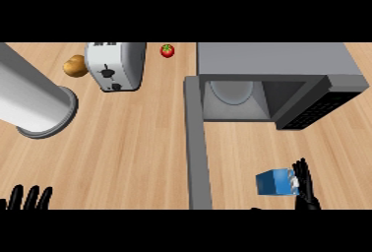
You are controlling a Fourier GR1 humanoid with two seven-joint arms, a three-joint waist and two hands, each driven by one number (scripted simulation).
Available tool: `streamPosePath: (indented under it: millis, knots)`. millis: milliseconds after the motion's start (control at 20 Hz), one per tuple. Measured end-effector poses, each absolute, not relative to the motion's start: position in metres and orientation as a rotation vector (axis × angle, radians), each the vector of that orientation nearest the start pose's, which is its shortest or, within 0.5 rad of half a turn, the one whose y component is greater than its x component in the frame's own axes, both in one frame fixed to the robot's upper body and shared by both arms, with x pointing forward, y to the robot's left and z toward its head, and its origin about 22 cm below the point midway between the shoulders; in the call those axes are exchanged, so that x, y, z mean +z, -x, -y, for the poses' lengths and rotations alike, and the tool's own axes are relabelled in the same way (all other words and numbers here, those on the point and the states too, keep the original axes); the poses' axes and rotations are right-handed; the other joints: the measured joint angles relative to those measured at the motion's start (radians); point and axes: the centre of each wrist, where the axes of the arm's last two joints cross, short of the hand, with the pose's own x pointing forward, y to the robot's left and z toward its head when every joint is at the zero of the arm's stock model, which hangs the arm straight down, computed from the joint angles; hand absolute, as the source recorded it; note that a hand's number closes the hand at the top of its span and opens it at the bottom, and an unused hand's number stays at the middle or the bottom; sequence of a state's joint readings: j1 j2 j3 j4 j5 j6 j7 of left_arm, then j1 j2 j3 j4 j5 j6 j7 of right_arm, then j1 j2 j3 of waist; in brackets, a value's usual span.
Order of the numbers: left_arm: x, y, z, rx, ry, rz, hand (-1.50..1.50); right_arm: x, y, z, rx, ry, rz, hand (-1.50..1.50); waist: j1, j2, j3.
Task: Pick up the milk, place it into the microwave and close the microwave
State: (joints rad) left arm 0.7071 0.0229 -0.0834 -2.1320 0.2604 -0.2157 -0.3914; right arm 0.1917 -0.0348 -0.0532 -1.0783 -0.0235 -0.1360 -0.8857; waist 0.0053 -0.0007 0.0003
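Eyes on the microwave (276, 61), sitting at the far right of the wooden counter (131, 147) with its mouth wide open. The glass turntable (232, 92) shows inside the cavity, and nothing rests on it. The microwave's door (198, 147) is swung fully out, a long grey slab running from the microwave's left front corner straight toward the near edge.

Now the milk (274, 182): a small blue carton, in front of the microwave, to the right of the open door and well short of the cavity. It looks tilted, though from this steep angle it is hard to say whether it stands on the wood or is lifted off it.

The right hand (303, 184) is right against the carton's right side, fingers straight and pointing up toward the microwave, lying along the carton rather than curled round it. Fingers apart, nothing clamped.

The left hand (27, 199) rests well to the left of the microwave door, at the near edge, fingers straight and spread.

Far left of the microwave, a toaster (116, 66) sits at the back, with a brownish potato-like lump (75, 66) touching its left side. Between toaster and microwave, a small red tomato (168, 50). Farther left again, a big grey cylinder (33, 98) leans across the corner.
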Motion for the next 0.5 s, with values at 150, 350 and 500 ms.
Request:
streamPosePath:
  millis: [150, 350, 500]
  knots:
    - [0.035, -0.077, -0.256, 0.205, 0.142, 1.915, -1.5, -0.146, -0.146, 0.264, -0.069, 0.287, 1.783, -1.5, 0.0, 0.0, 0.0]
    - [0.031, -0.078, -0.256, 0.196, 0.141, 1.918, -1.5, -0.149, -0.151, 0.262, -0.097, 0.269, 1.773, -1.5, 0.0, 0.0, 0.0]
    - [0.028, -0.073, -0.254, 0.192, 0.135, 1.92, -1.5, -0.152, -0.155, 0.262, -0.111, 0.276, 1.772, -1.5, 0.001, 0.0, 0.0]
